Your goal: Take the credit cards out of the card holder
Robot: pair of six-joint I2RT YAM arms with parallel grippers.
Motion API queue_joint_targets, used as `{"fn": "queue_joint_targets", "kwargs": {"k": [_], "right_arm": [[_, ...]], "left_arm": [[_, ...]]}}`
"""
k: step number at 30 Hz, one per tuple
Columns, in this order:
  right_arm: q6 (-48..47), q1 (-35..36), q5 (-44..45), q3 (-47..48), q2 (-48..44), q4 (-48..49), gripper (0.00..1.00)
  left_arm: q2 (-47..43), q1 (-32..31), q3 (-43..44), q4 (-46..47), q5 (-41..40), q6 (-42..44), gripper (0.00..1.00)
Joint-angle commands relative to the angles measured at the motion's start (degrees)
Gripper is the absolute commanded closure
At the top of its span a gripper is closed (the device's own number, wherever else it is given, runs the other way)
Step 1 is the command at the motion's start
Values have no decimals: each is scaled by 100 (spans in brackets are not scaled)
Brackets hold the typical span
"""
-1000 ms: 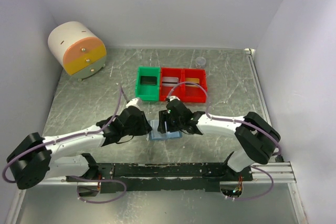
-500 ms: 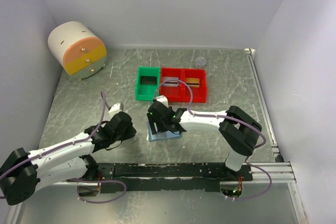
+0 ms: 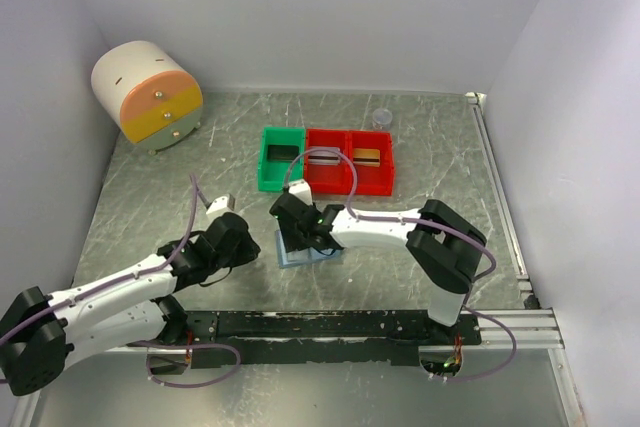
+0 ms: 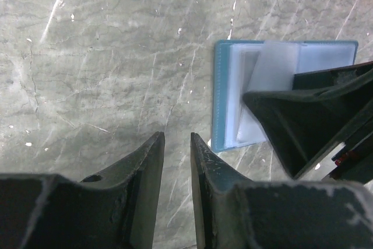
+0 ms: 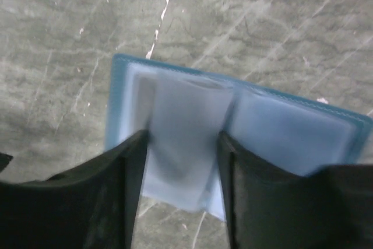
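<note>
Your card holder [image 3: 303, 256] lies open on the counter [image 4: 87, 56], directly under the right end effector [image 5: 182, 139]. Its fingers stand apart on either side of a raised clear pocket leaf [image 5: 183, 115]; you cannot tell whether they pinch it. Your left end effector [image 4: 176, 139] hovers near the holder's left edge, not touching, fingers nearly together with a thin gap, holding nothing. A dark card [image 3: 283, 154] lies in the green bin [image 3: 263, 162] beyond.
</note>
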Motion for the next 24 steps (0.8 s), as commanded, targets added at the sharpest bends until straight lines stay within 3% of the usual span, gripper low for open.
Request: {"fn": "queue_joint_targets", "kwargs": {"k": [1,5,9,12,17,24], "right_arm": [[61,18,30,-246,100,-80,54],[62,-90,-180,-468,-33,183,63],[74,-279,-578,-891,-294,689,66],[155,-539,-1256,-1441,-610,1444,69],[798,-1181,-2430,-2603,-1127,3060,69],[1328,-1577,-2664,-3260,-1436,3780,67]], "left_arm": [[86,36,161,263,244,248,63],[236,33,224,458,499,431,63],[301,32,202,812,821,549,62],[267,38,176,1244,1306,737,59],[464,35,151,2324,2230,959,52],[1487,28,57,3564,2999,729,48]]}}
